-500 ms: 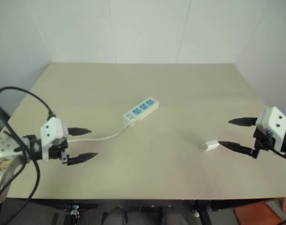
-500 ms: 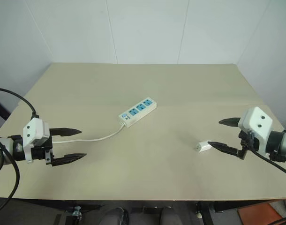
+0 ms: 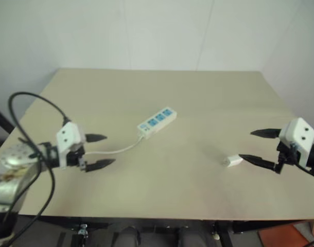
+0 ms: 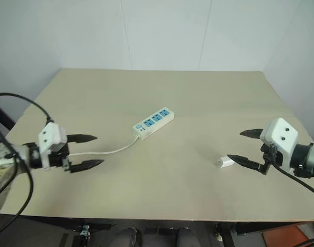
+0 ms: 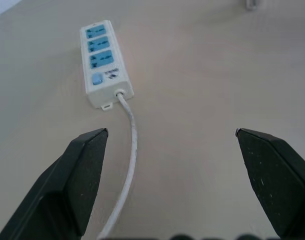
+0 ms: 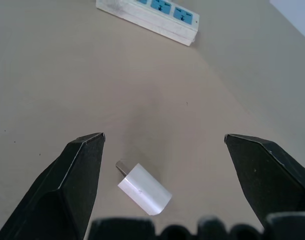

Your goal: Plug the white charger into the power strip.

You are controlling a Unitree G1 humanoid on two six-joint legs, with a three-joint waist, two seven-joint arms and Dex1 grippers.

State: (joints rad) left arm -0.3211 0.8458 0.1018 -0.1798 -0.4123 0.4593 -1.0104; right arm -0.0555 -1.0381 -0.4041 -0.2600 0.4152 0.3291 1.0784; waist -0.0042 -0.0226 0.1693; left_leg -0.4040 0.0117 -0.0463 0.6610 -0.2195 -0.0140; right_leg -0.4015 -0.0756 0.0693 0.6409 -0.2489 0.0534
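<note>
On table: white charger prongs barely discernible; power strip cable end hidden; both grippers' jaws apart, empty.

A wide rectangular beige tabletop stands in a corner of plain white panelled walls, with an orange patch of floor beside it

Matt beige table top; smooth white plastic charger & power strip, blue sockets.
</note>
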